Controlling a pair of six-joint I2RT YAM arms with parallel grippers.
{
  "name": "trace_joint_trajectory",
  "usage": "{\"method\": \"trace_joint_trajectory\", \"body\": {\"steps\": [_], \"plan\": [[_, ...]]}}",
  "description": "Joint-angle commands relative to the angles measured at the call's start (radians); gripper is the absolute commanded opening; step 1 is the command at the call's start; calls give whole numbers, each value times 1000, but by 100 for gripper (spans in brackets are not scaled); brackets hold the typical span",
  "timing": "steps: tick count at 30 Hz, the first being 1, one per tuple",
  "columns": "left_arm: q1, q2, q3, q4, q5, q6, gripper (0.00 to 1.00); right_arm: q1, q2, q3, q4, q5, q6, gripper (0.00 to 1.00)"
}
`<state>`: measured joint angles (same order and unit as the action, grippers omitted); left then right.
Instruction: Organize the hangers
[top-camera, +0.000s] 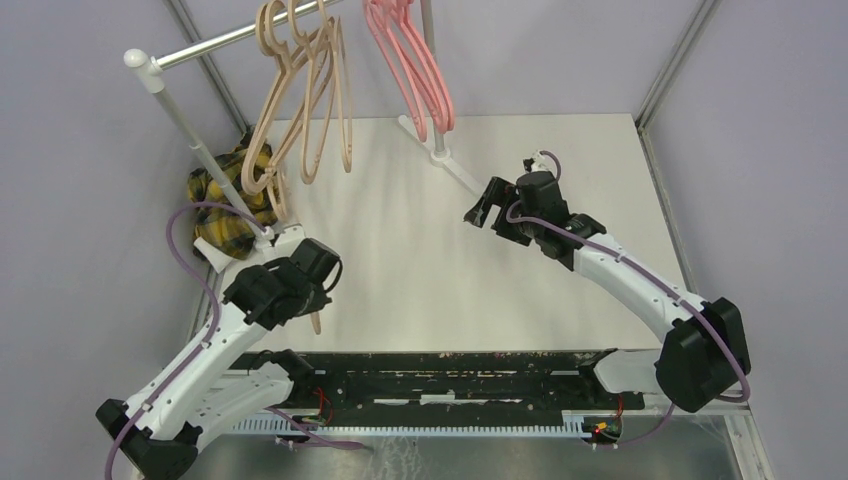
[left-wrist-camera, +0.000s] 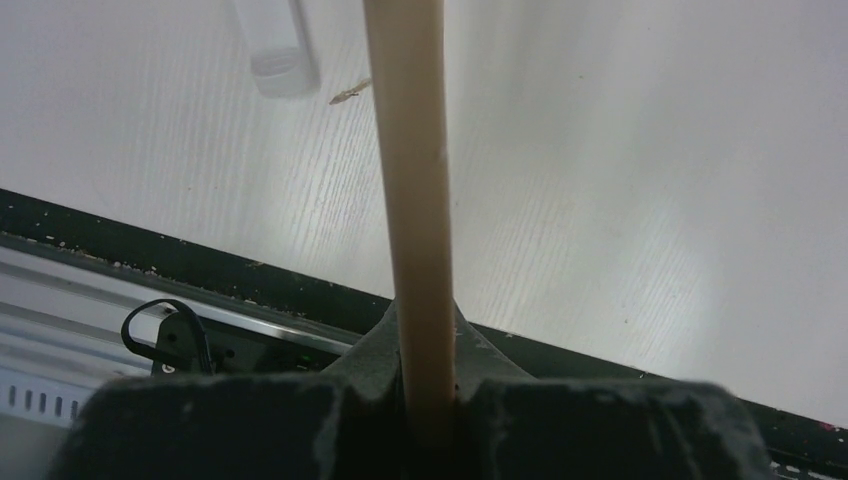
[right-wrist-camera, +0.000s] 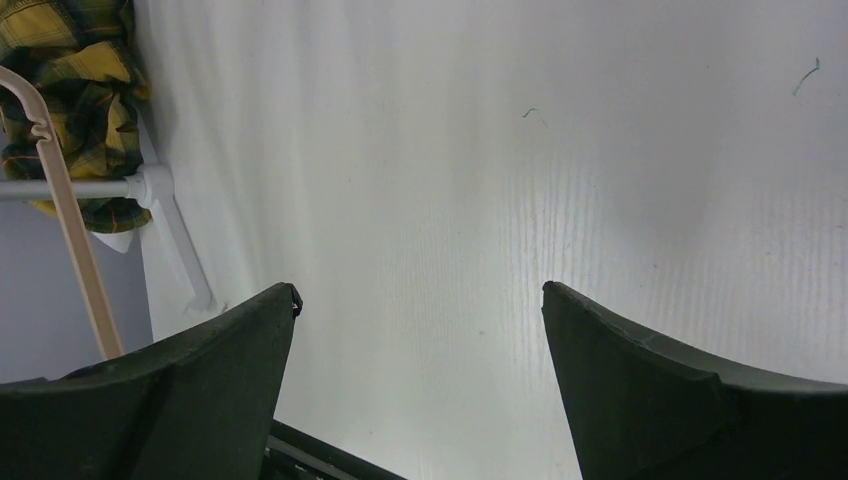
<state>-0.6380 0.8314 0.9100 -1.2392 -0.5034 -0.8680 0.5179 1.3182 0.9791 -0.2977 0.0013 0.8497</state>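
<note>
While beige hangers (top-camera: 310, 90) and pink hangers (top-camera: 410, 60) hang on the rail (top-camera: 215, 42) in the top view, the left end effector (top-camera: 300, 285) grips one beige hanger (top-camera: 316, 322). At the left wrist, its jaws clamp that hanger's bar. At the right wrist, the right end effector (right-wrist-camera: 420, 330) gapes wide above the white surface (right-wrist-camera: 500, 150).

The white counter (top-camera: 420, 260) is bearing two rack feet (top-camera: 455, 170). A plaid cloth (top-camera: 232, 200) is lying in its far-left corner.
</note>
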Motion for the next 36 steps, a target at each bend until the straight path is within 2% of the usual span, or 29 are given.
{"method": "trace_joint_trajectory", "body": {"steps": [1,5,15,21,26,36], "plan": [[1,-54,-41,13,59,-71,3,-19,-70,-19,23,1,-21,100],[1,-82,-128,83,135,-88,3,-34,-86,-26,18,-4,-25,100],[1,-107,-110,8,83,-122,3,-59,-102,-50,17,-16,-33,100],[1,-91,27,-112,-6,-113,3,-64,-121,-73,19,-21,-31,100],[1,-29,233,-217,-94,-70,3,-67,-146,-86,9,-23,-30,100],[3,144,482,-220,-157,79,3,-82,-211,-112,-26,-10,-41,100]]}}
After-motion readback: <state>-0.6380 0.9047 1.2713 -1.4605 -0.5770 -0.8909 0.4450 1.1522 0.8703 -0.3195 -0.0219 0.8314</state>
